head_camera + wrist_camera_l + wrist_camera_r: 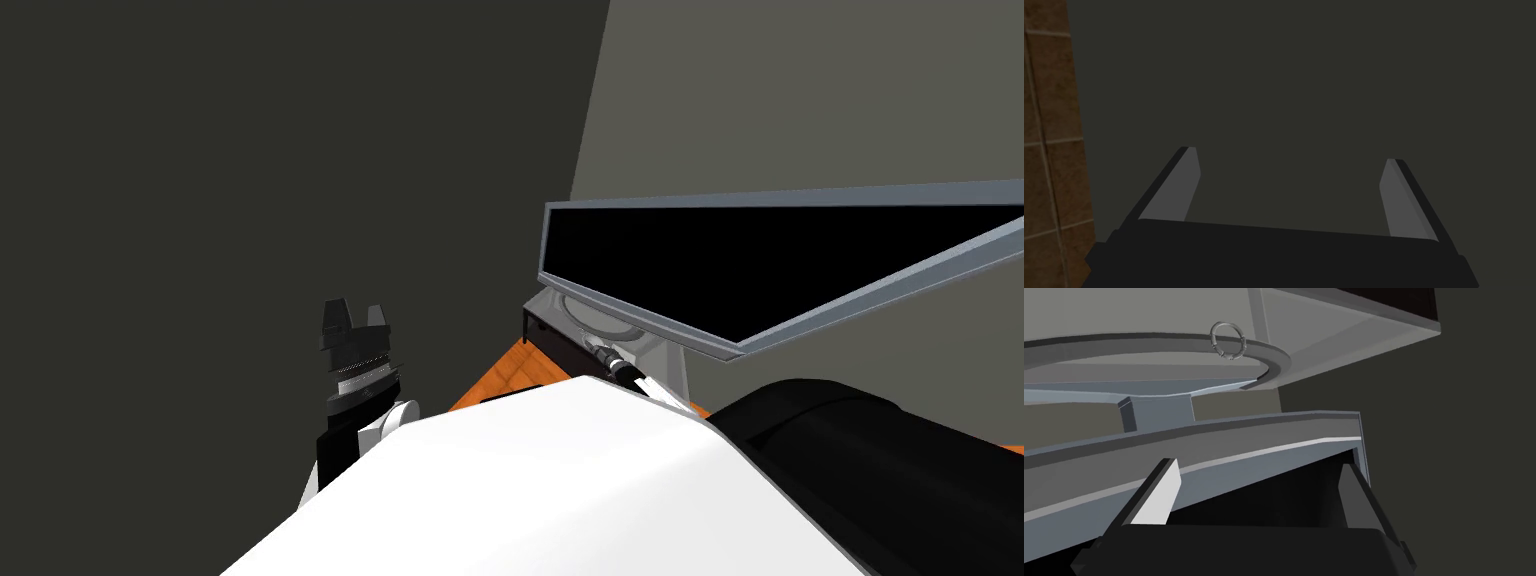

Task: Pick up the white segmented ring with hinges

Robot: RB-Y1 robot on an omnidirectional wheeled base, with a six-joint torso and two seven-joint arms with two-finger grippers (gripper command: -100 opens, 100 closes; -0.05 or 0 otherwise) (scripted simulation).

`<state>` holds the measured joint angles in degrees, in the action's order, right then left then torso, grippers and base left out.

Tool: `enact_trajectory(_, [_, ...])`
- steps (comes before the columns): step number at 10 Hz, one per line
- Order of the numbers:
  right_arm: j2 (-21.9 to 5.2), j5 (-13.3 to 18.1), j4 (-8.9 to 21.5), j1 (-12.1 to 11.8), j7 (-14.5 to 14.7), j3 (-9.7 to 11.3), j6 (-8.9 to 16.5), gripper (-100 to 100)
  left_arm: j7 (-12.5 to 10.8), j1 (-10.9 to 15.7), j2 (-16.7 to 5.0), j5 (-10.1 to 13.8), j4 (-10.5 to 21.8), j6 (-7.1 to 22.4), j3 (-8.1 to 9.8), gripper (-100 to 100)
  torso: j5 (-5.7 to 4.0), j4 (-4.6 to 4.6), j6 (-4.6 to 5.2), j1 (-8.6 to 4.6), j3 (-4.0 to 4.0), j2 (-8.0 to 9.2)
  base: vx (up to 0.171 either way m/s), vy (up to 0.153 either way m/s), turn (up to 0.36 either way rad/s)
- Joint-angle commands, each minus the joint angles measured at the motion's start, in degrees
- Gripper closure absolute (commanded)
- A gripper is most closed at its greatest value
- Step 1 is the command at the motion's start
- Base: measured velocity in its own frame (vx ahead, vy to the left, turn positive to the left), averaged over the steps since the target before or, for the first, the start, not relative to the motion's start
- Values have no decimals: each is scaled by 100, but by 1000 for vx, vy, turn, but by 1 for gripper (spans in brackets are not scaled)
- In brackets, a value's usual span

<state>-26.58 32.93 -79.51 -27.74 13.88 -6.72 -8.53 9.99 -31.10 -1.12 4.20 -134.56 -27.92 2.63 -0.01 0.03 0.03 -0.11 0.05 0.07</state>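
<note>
Two thin fingers (1158, 493) of the right gripper (1258, 463) stand wide apart, and nothing is between them. One finger looks bright and the other is in shadow. Just past their tips runs the grey frame (1234, 443) of a screen (760, 255), and the black face of the screen shows close behind the fingers. Beyond the frame a short grey post (1158, 410) joins a round grey base (1174, 363). The ring (1226, 340) is at the rim of that base, on the side far from the gripper and well apart from it. It is small and pale grey, made of short bits with little knobs between them. I cannot tell if it lies on the base or just past its edge. Around the base is a flat grey surface (1344, 323) with a straight edge. From the head, the screen is in front of me and to the right, with its base under it and an orange patch (510, 378) lower down. The left gripper (355, 312) is held up on my left side, in front of a dark wall (250, 200). Its fingers are wide apart too, and they hold nothing. That wall meets a lighter one in a corner behind the screen.
</note>
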Motion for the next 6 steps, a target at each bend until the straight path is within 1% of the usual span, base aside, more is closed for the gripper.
enact_trajectory(1, [-80, 102, 252, 32, 34, -43, 89, -100, 0, 0, 0, 0, 0, 0, 0, 0, 0, 0, 0, 0, 0, 0, 6, 24, 168])
enact_trajectory(2, [-80, 102, 252, 32, 34, -43, 89, -100, 0, -1, 0, 0, 0, 0, 1, 0, 0, 0, 5, -2, 0, 1, 1, 11, -38])
enact_trajectory(3, [-160, 342, 453, 38, 129, -117, 275, -100, 0, -1, 0, 0, 0, 0, 1, 0, -1, 0, 7, -6, 1, 3, 4, 28, 345])
enact_trajectory(4, [-160, 342, 578, 38, 129, -117, 275, -100, 0, 0, 0, 0, 0, 0, 0, 0, 0, 1, -2, -3, 1, 2, 11, 22, 192])
enact_trajectory(5, [-160, 342, 578, 38, 129, -117, 275, -100, 0, -1, 0, 0, 0, 0, 1, 0, 0, 0, 5, -3, 0, 0, 7, 10, -45])
enact_trajectory(6, [-244, 581, 792, 43, 224, -193, 459, -100, 0, -2, 0, 0, 0, 0, 1, 0, -1, 0, 7, -7, 0, 1, 8, 31, 310])
